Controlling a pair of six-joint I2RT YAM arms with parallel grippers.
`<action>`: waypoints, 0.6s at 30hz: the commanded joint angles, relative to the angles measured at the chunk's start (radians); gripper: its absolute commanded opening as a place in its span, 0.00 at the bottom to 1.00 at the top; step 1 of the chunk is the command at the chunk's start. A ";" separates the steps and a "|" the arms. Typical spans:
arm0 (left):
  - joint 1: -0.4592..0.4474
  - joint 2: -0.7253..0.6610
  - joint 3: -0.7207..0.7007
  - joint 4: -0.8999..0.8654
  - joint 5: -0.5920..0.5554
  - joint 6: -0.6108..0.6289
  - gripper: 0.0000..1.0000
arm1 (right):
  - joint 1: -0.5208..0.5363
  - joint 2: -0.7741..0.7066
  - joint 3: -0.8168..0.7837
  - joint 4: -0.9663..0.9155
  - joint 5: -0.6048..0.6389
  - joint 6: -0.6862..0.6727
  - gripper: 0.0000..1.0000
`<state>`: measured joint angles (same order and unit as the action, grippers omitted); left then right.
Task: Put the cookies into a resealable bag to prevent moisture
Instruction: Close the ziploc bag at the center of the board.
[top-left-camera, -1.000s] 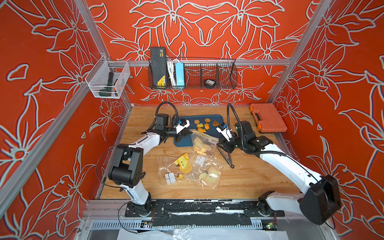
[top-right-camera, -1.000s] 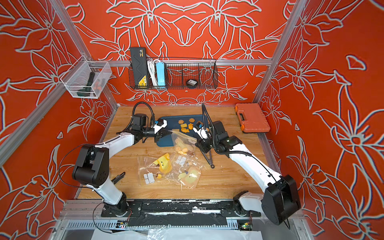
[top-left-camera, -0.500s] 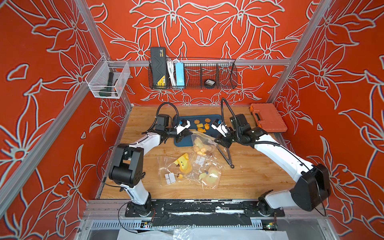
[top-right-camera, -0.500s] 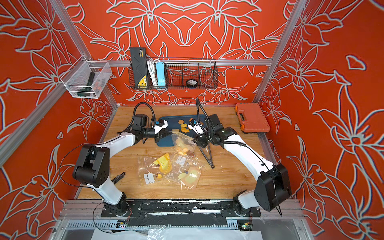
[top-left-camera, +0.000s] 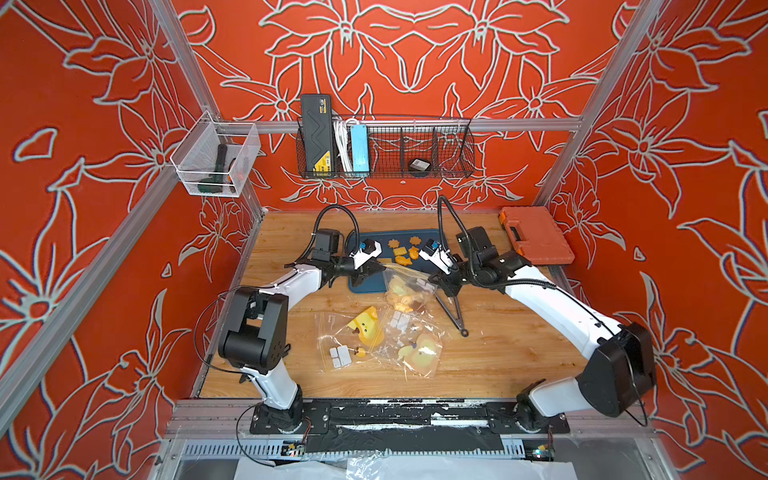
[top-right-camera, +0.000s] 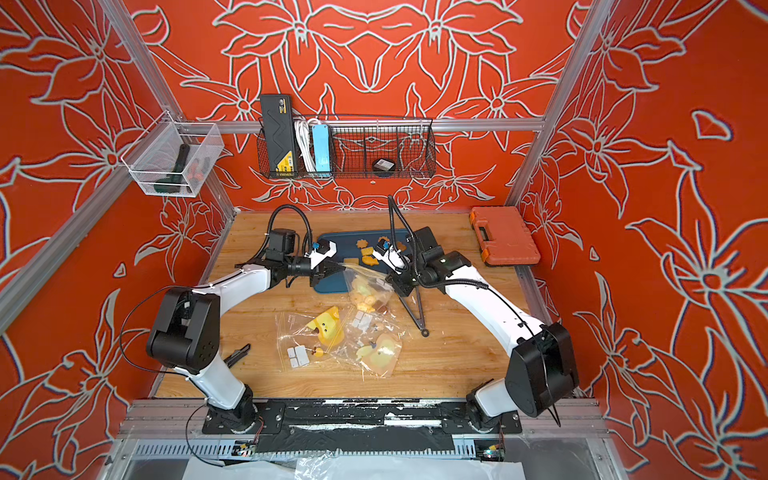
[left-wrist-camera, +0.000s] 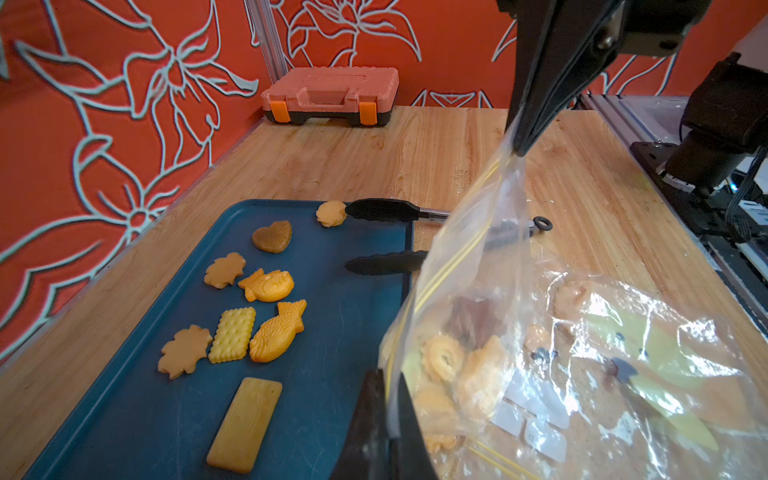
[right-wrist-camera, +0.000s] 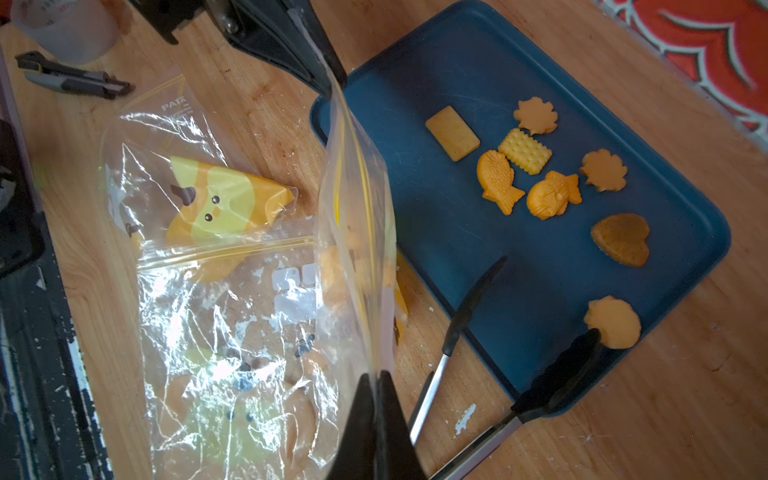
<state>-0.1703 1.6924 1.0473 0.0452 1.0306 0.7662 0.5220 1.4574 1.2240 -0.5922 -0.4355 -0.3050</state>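
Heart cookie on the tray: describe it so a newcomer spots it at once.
Find the dark blue tray on the wooden table. Cookies lie on it; the heart cookie sits near the two fish. It is the only brown, heart-shaped one; the others are yellow or orange.

**Non-task items on the bench: findings**

The wooden tabletop (top-left-camera: 498, 353) carries a dark blue tray (right-wrist-camera: 478, 62) near its rear centre. Black-tipped tongs (right-wrist-camera: 469, 307) lie with both tips on the tray's edge and the ringed handle end on the wood. An orange tool case (top-left-camera: 536, 235), closed, sits in the rear corner. Two spare printed bags (top-left-camera: 345, 336) lie flat and overlapping near the middle. A utility knife (right-wrist-camera: 70, 79) and a translucent cup (right-wrist-camera: 62, 25) rest near the table's side edge. On the back wall, a wire basket (top-left-camera: 453, 145) holds a black device (top-left-camera: 318, 133), a white cable (top-left-camera: 343, 145), a blue power strip (top-left-camera: 359, 147) and a round black item (top-left-camera: 417, 165). A mesh bin (top-left-camera: 245, 153) holds a dark tool (top-left-camera: 218, 166).
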 joint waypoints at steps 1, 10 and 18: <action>-0.005 0.009 0.022 -0.011 0.021 0.027 0.00 | 0.012 0.032 0.046 -0.015 -0.006 -0.027 0.23; -0.005 0.007 0.025 -0.023 0.025 0.035 0.00 | 0.030 0.047 0.062 0.016 0.046 -0.039 0.00; -0.005 0.010 0.031 -0.031 0.033 0.040 0.00 | 0.039 0.077 0.101 -0.027 0.048 -0.058 0.00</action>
<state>-0.1703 1.6924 1.0473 0.0360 1.0336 0.7849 0.5510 1.5120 1.2842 -0.5980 -0.3943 -0.3355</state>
